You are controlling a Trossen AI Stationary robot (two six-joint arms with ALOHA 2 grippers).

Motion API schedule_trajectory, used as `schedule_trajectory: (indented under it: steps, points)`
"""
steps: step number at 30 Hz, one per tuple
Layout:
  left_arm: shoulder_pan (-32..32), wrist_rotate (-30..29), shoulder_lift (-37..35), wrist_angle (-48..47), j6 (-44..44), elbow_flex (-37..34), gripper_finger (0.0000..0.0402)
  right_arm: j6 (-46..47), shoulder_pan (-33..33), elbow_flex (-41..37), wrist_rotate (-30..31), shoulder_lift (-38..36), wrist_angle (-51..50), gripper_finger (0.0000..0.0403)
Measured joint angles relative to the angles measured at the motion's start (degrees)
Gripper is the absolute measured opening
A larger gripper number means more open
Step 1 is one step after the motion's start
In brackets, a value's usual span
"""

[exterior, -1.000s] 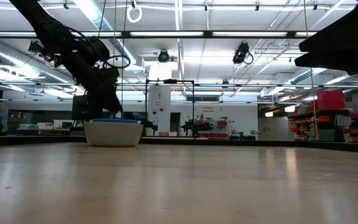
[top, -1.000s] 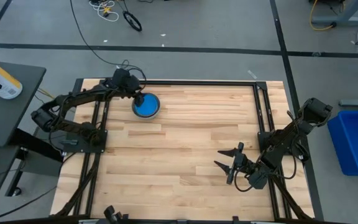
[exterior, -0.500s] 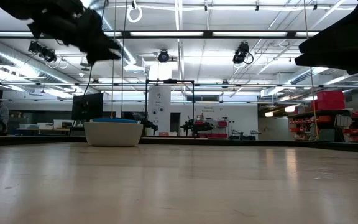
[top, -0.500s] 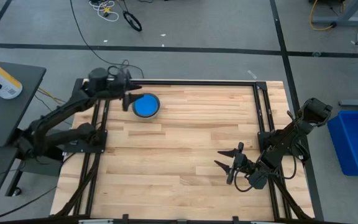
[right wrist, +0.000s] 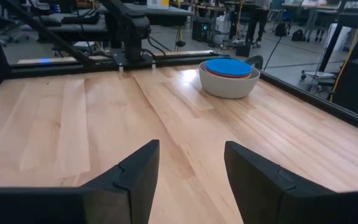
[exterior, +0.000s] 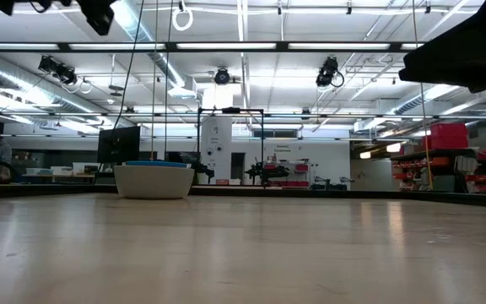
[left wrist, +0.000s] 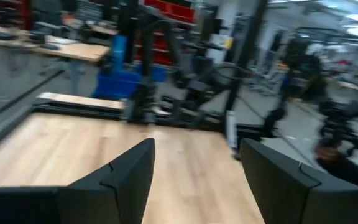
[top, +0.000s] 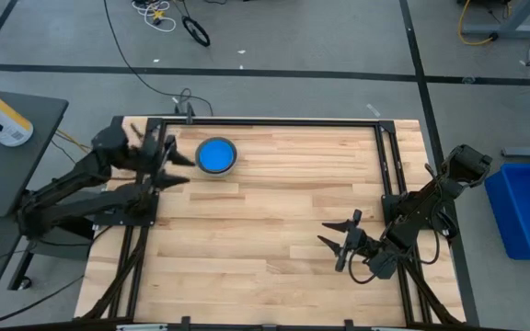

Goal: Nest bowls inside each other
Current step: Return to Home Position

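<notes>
The bowls stand nested in one stack (top: 216,155) at the table's far left, the grey bowl's base on the wood. The right wrist view shows the grey outer bowl (right wrist: 227,86), a red rim (right wrist: 244,76) and a blue bowl on top (right wrist: 229,66). The low view shows the stack (exterior: 153,180) from the side. My left gripper (top: 180,168) is open, raised and level, left of the stack and clear of it; nothing lies between its fingers (left wrist: 196,149). My right gripper (top: 325,234) is open near the table's right edge, pointing toward the stack (right wrist: 191,149).
A black metal frame (top: 283,121) runs around the wooden table top. A blue bin (top: 527,207) stands on the floor off the right side. Bare wood lies between the stack and my right gripper.
My left gripper has risen from just beside the bowl stack and drawn back toward the table's left edge. It has tipped from pointing down to level and has stayed open. The stack has kept its place.
</notes>
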Motion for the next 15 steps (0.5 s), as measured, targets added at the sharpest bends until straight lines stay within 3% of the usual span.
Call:
schedule_trajectory:
  steps: [6, 9, 11, 15]
  points:
    - [-7.65, -1.31, -7.85, -5.95, -2.95, -1.12, 0.0240, -4.96, 0.00, 0.00, -0.11, 0.00, 2.08, 0.0177]
    - [-10.66, -3.67, -11.83, -6.86, -5.16, -4.04, 0.0240, -2.94, 0.02, 0.00, -0.58, 0.00, 2.20, 0.0171]
    - [-12.22, -5.06, -14.07, -7.30, -5.91, -6.28, 0.0240, -2.02, 0.02, 0.00, -3.24, 0.00, 2.73, 0.0167]
    - [-14.56, -5.52, -18.04, -7.45, -6.91, -11.32, 0.0240, -8.98, 1.00, 0.00, -12.30, -0.61, 6.74, 0.0158]
